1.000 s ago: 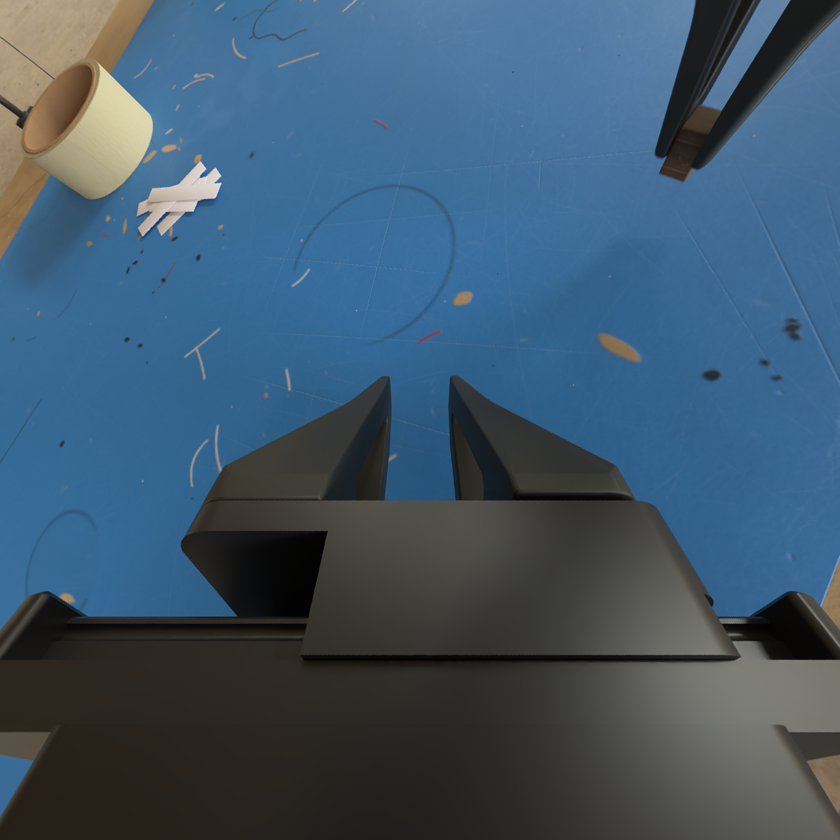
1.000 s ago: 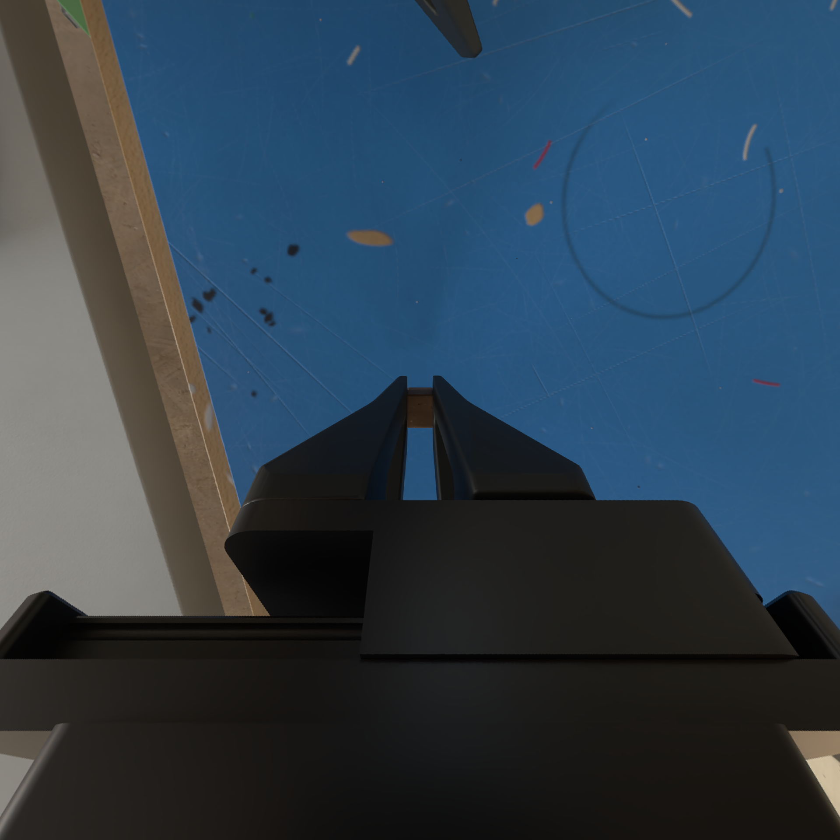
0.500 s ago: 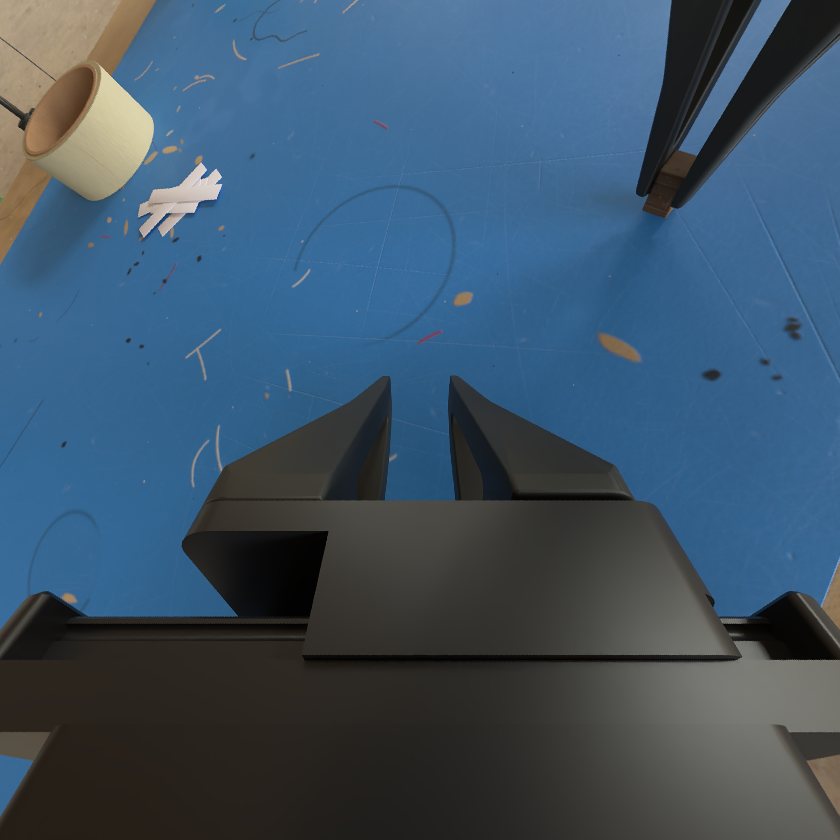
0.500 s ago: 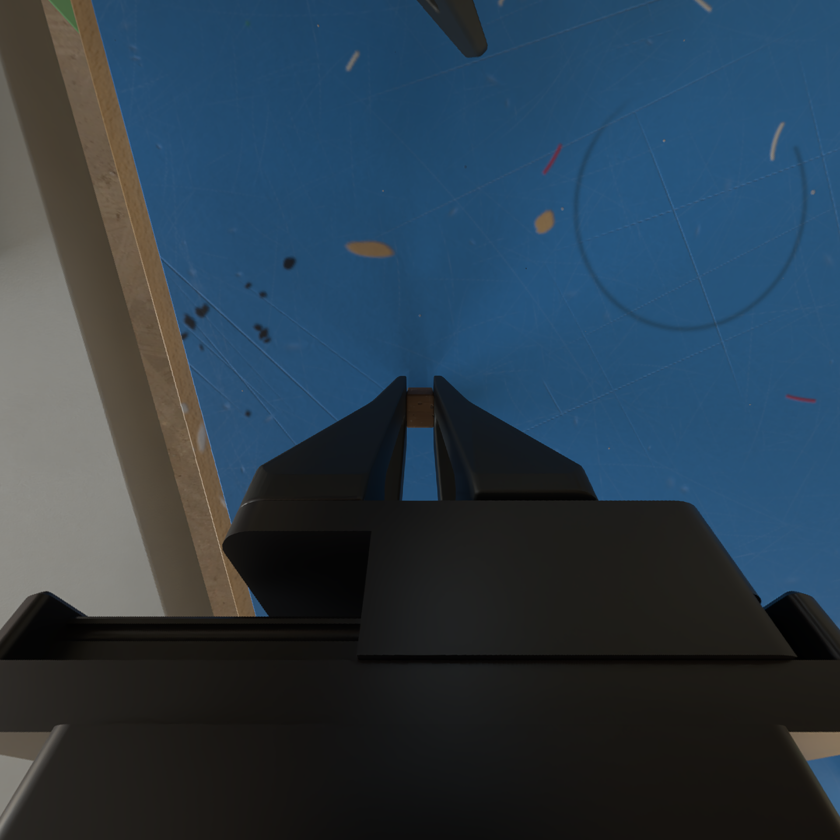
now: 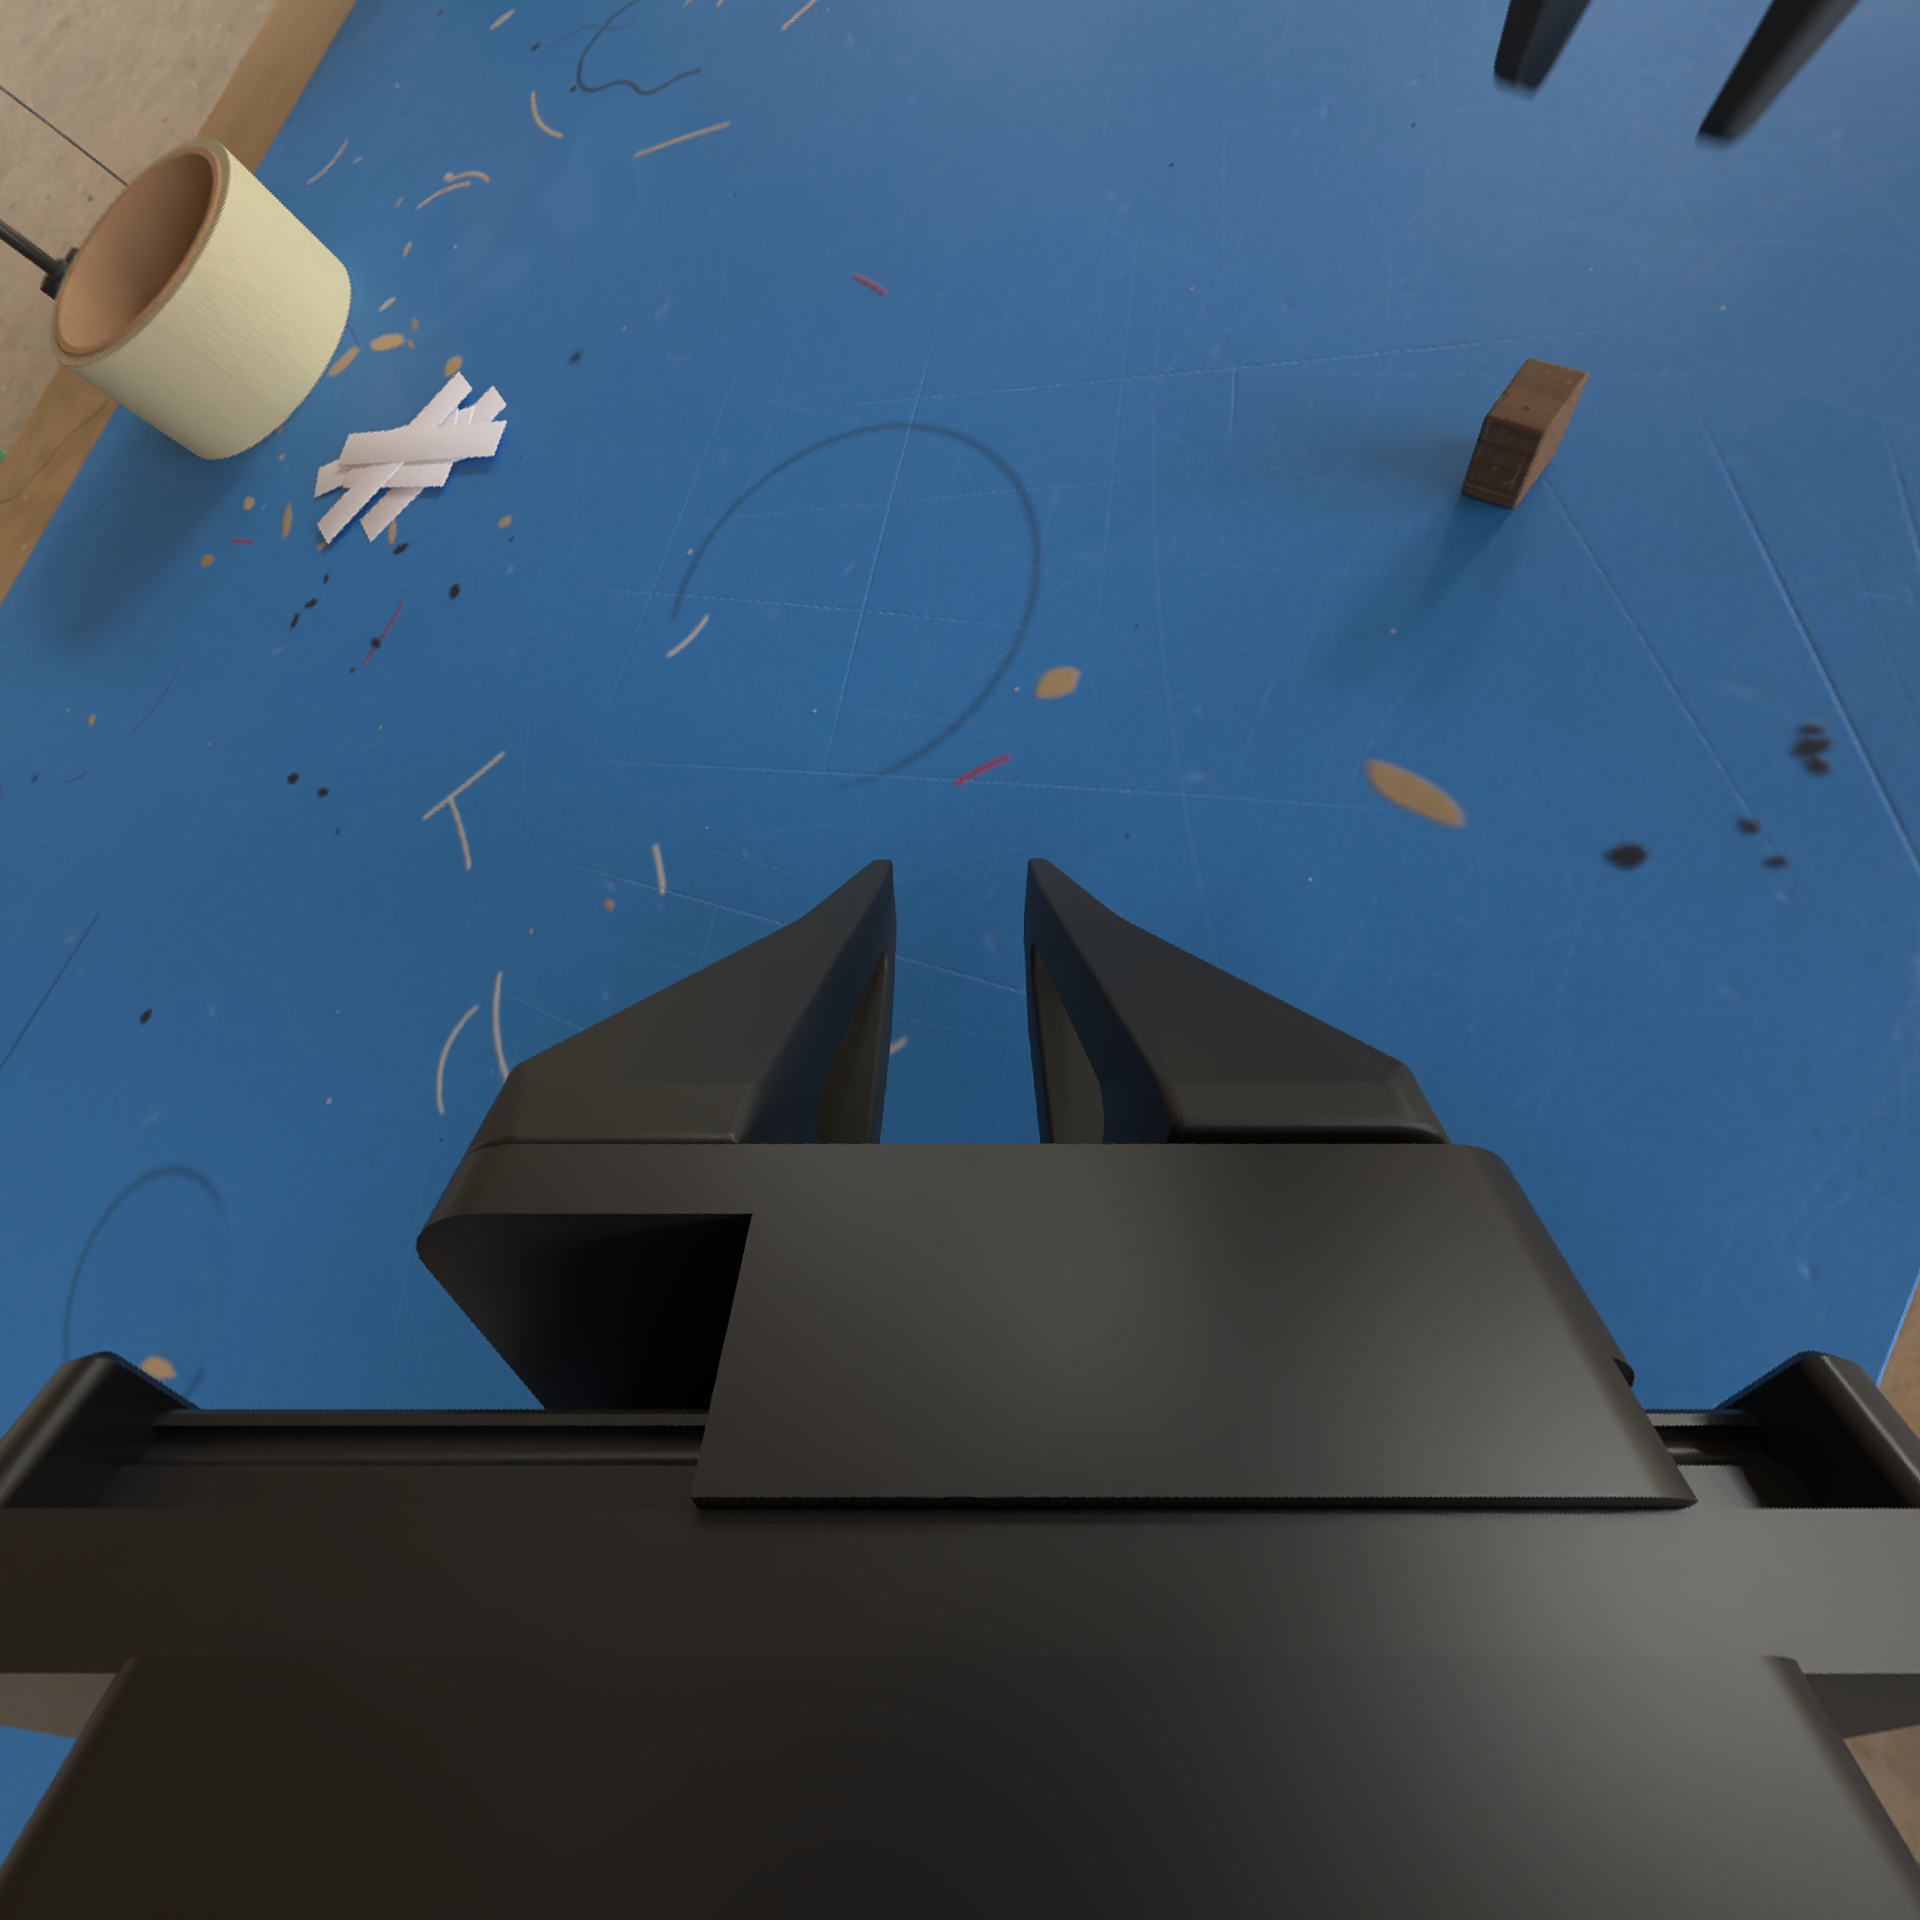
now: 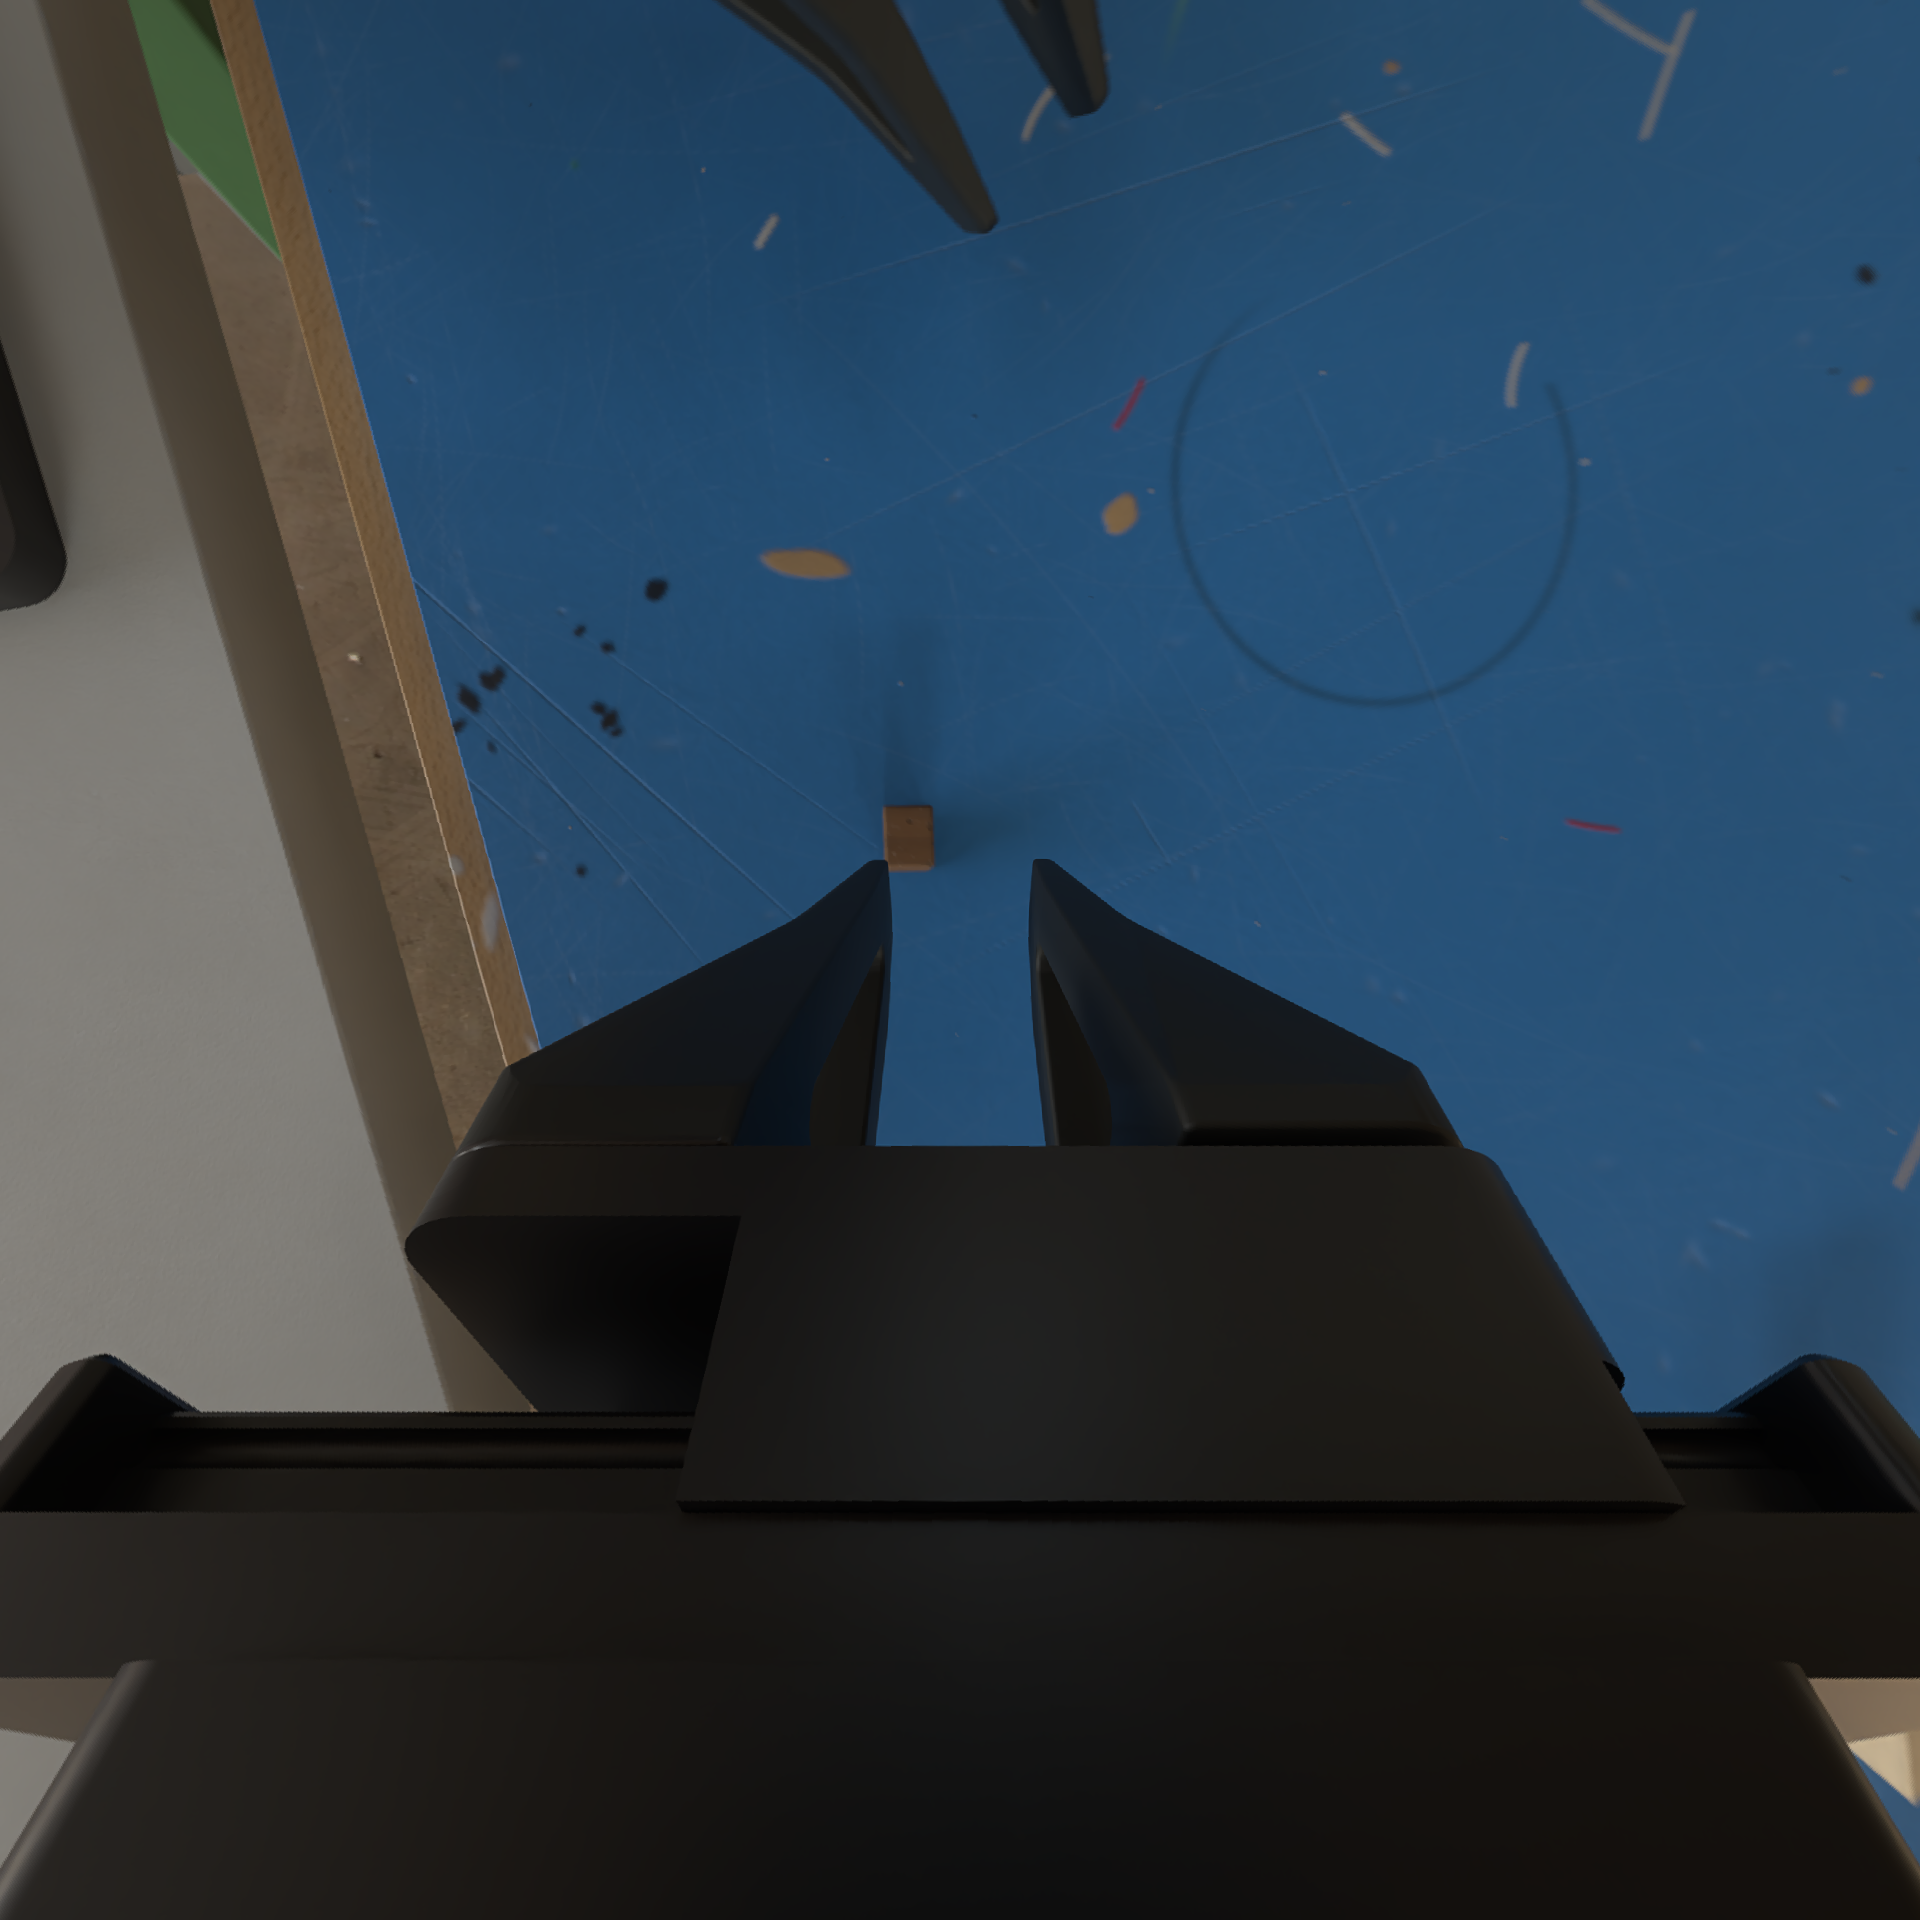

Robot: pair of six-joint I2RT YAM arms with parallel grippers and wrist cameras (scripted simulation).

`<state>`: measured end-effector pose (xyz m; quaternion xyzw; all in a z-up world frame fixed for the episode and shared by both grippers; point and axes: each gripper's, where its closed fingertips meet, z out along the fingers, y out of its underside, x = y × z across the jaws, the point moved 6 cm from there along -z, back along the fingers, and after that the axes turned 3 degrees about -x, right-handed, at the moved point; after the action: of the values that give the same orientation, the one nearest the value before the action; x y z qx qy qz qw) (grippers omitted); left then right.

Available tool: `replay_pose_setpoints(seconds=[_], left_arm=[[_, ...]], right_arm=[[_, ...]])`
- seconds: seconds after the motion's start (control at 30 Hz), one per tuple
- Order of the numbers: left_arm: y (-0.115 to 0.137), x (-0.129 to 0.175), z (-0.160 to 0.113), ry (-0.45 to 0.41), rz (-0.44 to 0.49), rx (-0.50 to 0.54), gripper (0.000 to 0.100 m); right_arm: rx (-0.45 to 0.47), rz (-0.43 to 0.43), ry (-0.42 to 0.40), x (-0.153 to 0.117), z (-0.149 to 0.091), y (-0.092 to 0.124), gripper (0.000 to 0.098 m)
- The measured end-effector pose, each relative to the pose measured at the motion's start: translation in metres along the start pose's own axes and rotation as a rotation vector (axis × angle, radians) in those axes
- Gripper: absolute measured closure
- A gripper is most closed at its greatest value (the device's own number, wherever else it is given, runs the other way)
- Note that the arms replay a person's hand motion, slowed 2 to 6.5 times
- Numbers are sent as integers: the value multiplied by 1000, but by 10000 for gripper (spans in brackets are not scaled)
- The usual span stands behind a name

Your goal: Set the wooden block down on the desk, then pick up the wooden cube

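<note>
A small brown wooden block [image 5: 1519, 436] stands on the blue mat, at the upper right of the left wrist view. It also shows in the right wrist view [image 6: 908, 837], just beyond my right gripper's left fingertip. My right gripper [image 6: 961, 864] is open and empty, raised above the block. Its fingertips [image 5: 1527, 47] show at the top right edge of the left wrist view. My left gripper [image 5: 959, 864] is open and empty above the mat, well short and left of the block. Its fingers [image 6: 914, 135] show at the top of the right wrist view.
A roll of cream tape [image 5: 197, 301] lies at the mat's far left edge, with white paper strips [image 5: 410, 457] beside it. The blue mat [image 5: 1143, 364] bears scratches, specks and a drawn circle. The wooden desk edge [image 6: 353, 644] runs along the left of the right wrist view.
My right gripper has opened, let go of the wooden block on the mat and risen away from it. My left gripper has not moved.
</note>
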<state>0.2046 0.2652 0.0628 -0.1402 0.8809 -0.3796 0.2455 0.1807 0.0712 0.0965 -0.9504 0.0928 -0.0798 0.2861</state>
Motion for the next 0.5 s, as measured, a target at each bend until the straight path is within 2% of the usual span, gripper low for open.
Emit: replay_pose_setpoints(seconds=[0.3,0.5], left_arm=[[0,0,0,0,2,0,793],[0,0,0,1,1,0,794]], right_arm=[[12,10,97,22,-54,6,743],[-8,16,175,46,-94,17,745]])
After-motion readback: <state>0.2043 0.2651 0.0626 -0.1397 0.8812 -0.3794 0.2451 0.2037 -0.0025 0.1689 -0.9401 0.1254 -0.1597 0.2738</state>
